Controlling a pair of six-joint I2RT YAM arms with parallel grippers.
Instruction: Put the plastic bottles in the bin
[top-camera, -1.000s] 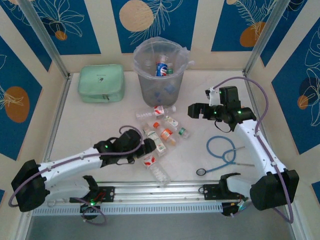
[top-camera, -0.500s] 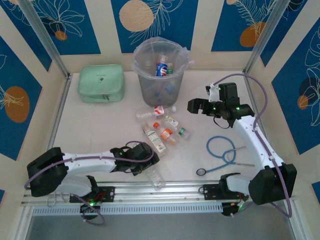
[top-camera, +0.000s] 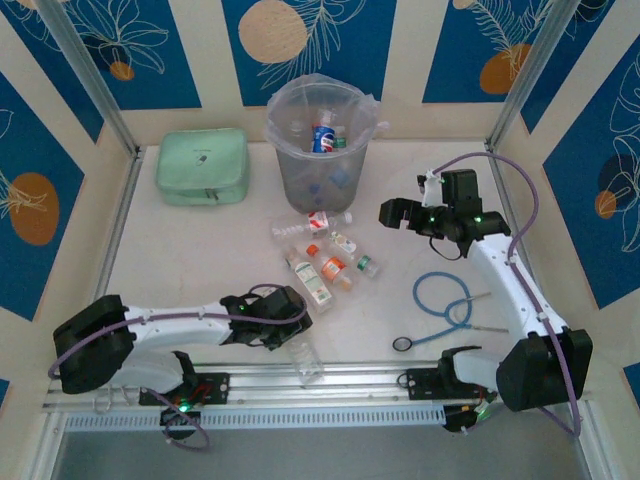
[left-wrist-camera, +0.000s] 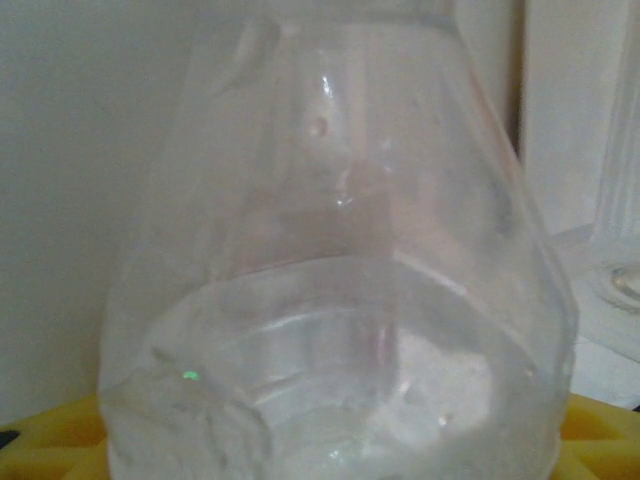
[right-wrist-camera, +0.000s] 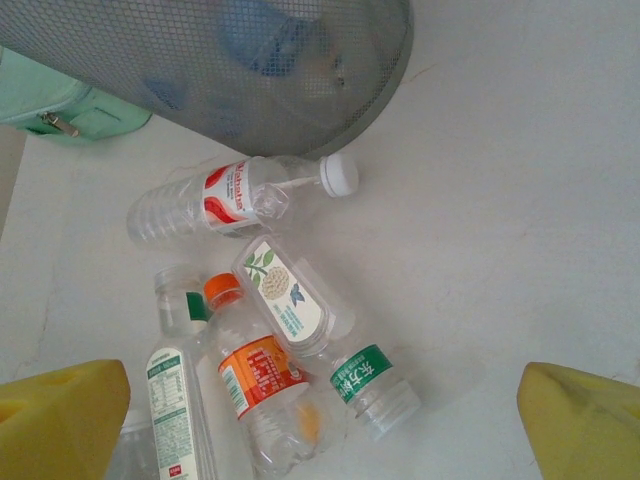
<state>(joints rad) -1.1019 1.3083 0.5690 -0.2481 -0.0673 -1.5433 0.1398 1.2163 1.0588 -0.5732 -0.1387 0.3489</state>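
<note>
The left fingers (left-wrist-camera: 45, 445) reach low over the front edge of the bench (top-camera: 190, 255), set on either side of a clear bottle (top-camera: 306, 356) that lies on its side by the front rail. In the left wrist view its ribbed body looms between the yellow tips, and I cannot tell whether they are clenched on it. The right fingers (right-wrist-camera: 60, 420) hang spread wide and empty (yellow tips at both lower corners of the right wrist view), above a cluster of bottles lying just in front of the bin (top-camera: 305, 185). In it are a red-labelled bottle (right-wrist-camera: 235, 195) with a white cap, nearest the bin, an orange-capped bottle (right-wrist-camera: 255, 370) and a green-labelled bottle (right-wrist-camera: 365, 380). More bottles lie inside the bin. A blue stethoscope (top-camera: 445, 300) lies near the right arm, and a mint-green case (top-camera: 202, 165) sits left of the bin.
</note>
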